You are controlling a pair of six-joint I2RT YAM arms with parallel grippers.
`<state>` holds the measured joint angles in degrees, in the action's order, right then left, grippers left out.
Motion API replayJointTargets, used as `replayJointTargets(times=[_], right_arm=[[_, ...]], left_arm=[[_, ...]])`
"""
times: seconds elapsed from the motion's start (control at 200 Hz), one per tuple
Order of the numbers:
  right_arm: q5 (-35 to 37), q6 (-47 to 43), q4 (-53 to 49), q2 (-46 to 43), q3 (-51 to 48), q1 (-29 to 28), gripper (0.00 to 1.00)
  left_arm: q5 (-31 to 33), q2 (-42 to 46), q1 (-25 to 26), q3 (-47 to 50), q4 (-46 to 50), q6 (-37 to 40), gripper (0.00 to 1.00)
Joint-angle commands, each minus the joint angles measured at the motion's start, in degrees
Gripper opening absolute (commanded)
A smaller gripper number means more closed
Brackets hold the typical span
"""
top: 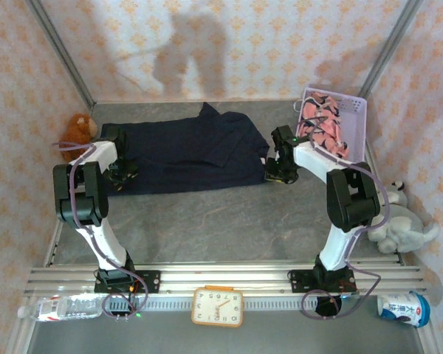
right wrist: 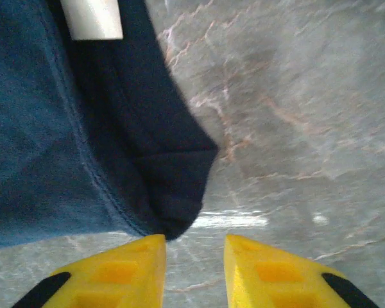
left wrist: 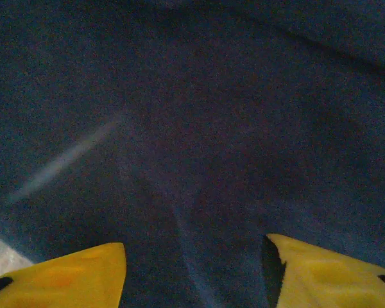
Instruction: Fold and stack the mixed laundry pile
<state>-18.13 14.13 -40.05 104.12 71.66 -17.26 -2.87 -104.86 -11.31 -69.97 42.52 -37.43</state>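
The lavender perforated plastic basket [top: 356,110] stands at the far right of the desk [top: 214,221]. It holds the pink garment [top: 321,127], a crumpled printed cloth bunched toward the basket's left wall.

The navy garment [top: 192,151] lies outside the basket, spread flat across the far middle of the desk. It is soft and matte, with a stitched hem and a doubled-over corner at its right end. The desk is smooth grey with pale marble-like veins.

The left gripper [left wrist: 194,241] hangs over the navy garment's left end. Its yellow wedge-shaped fingers [left wrist: 77,276] stand well apart above plain cloth and hold nothing. The right gripper [right wrist: 194,237] sits at the garment's right end, narrowly open and empty, its tips just short of the corner, over bare desk.
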Motion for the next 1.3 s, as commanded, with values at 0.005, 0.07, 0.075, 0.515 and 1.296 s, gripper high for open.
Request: replayJointTargets(times=[0.005, 0.07, 0.075, 0.515, 1.296], right_arm=[[-4.2, 2.8, 3.9, 1.8, -0.7, -0.3, 0.33], [-3.4, 4.2, 5.2, 2.2, -1.5, -0.3, 0.36], [-3.3, 4.3, 5.3, 2.3, -1.5, -0.3, 0.36], [5.1, 2.5, 4.6, 2.4, -0.7, 0.9, 0.03], [12.3, 1.1, -0.9, 2.5, 9.6, -8.7, 0.31]], left_arm=[[-2.5, 4.7, 0.2, 1.2, 2.4, -0.4, 0.61], [-3.1, 6.0, 0.8, 2.5, 1.3, -1.2, 0.62], [-3.2, 6.1, 0.9, 2.6, 1.2, -1.4, 0.62], [-1.9, -3.1, 1.4, 5.3, -3.6, -5.6, 0.56], [-5.6, 8.3, 7.4, 1.5, -0.4, -1.5, 0.61]])
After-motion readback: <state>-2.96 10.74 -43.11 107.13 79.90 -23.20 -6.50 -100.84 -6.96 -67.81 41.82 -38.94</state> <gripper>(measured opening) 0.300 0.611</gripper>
